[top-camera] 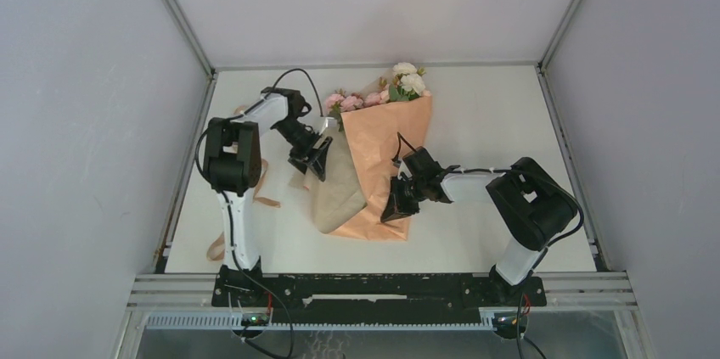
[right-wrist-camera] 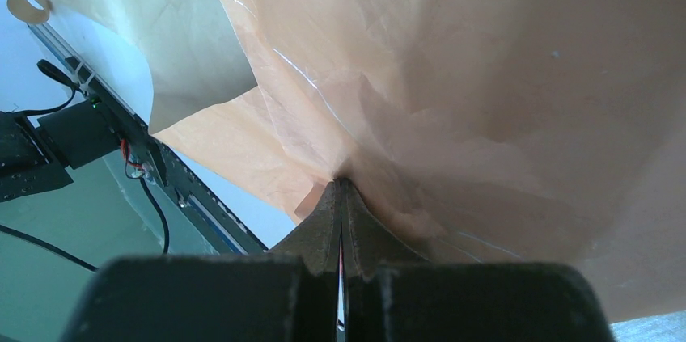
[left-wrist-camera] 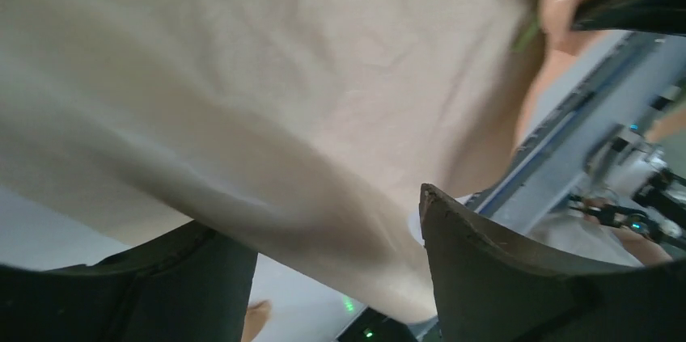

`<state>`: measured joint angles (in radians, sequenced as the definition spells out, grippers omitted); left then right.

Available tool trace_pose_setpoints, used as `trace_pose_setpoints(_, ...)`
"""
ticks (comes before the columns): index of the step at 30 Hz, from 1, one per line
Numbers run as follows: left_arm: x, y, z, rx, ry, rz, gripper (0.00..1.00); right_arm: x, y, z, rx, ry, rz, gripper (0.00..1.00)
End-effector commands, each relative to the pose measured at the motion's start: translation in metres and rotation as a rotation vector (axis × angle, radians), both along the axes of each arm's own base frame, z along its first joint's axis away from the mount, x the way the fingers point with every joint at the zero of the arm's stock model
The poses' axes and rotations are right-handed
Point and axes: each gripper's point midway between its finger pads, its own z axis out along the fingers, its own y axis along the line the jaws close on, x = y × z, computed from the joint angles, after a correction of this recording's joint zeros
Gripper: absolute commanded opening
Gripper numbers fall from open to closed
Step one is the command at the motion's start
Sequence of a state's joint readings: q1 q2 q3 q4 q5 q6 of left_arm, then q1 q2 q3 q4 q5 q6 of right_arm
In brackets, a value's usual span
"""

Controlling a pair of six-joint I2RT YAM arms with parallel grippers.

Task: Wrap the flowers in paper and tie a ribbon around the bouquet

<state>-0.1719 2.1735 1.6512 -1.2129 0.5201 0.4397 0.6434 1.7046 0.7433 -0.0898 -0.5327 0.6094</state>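
Note:
The orange-tan paper (top-camera: 386, 151) lies folded over the flowers (top-camera: 409, 81), making a loose bouquet with pink and white roses showing at its far end; the stems are hidden. A paler flap of the paper (top-camera: 333, 189) spreads to the left. My left gripper (top-camera: 314, 157) stands open, and a fold of that pale flap (left-wrist-camera: 267, 116) passes between its fingers (left-wrist-camera: 485, 269). My right gripper (top-camera: 396, 208) is shut on the orange paper (right-wrist-camera: 453, 75), which puckers at its tips (right-wrist-camera: 340, 183). The ribbon (top-camera: 265, 198) curls on the table by the left arm.
The white table (top-camera: 492, 121) is bounded by grey walls left, right and behind. A black and metal rail (top-camera: 382, 289) with the arm bases runs along the near edge. More of the tan strip (top-camera: 216, 249) lies beside the left base.

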Motion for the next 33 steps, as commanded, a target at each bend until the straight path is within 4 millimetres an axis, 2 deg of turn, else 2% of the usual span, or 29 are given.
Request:
trace_pose_setpoints(1,-0.013,-0.032,0.043,-0.239,0.018,0.01,0.74,-0.008,-0.026,-0.033,-0.16,0.0,0.004,0.0)
trace_pose_setpoints(3,-0.018,-0.036,0.054,-0.287,0.024,0.02,0.73,-0.008,-0.025,-0.034,-0.159,0.0,0.004,0.0)
trace_pose_setpoints(7,-0.034,-0.045,0.068,-0.389,0.071,0.07,0.61,-0.008,-0.025,-0.034,-0.159,0.0,0.004,0.0)
trace_pose_setpoints(11,-0.045,-0.037,0.055,-0.319,0.086,0.104,0.49,-0.008,-0.026,-0.034,-0.163,0.001,0.005,0.0)
trace_pose_setpoints(13,-0.044,-0.026,0.04,-0.231,0.063,0.12,0.43,-0.008,-0.027,-0.035,-0.169,0.0,0.003,0.0)
trace_pose_setpoints(15,-0.041,-0.017,0.033,-0.174,0.041,0.147,0.4,-0.008,-0.027,-0.036,-0.172,0.002,-0.001,0.0)
trace_pose_setpoints(16,-0.038,-0.013,0.036,-0.165,0.029,0.167,0.42,-0.008,-0.027,-0.036,-0.172,0.004,-0.002,0.0)
trace_pose_setpoints(19,-0.024,-0.003,0.055,-0.197,-0.033,0.293,0.64,-0.009,-0.026,-0.035,-0.168,0.007,-0.001,0.0)
trace_pose_setpoints(22,-0.018,0.008,0.059,-0.218,-0.08,0.549,0.69,-0.011,-0.027,-0.036,-0.171,0.016,0.002,0.0)
trace_pose_setpoints(24,-0.029,0.011,0.044,-0.195,-0.086,0.685,0.71,-0.012,-0.028,-0.037,-0.177,0.02,0.003,0.0)
trace_pose_setpoints(28,-0.058,0.007,0.015,-0.183,-0.056,0.809,0.81,-0.012,-0.031,-0.039,-0.192,0.026,0.0,0.0)
trace_pose_setpoints(33,-0.06,0.009,-0.012,-0.124,-0.058,0.837,0.89,-0.01,-0.03,-0.037,-0.188,0.021,-0.012,0.0)
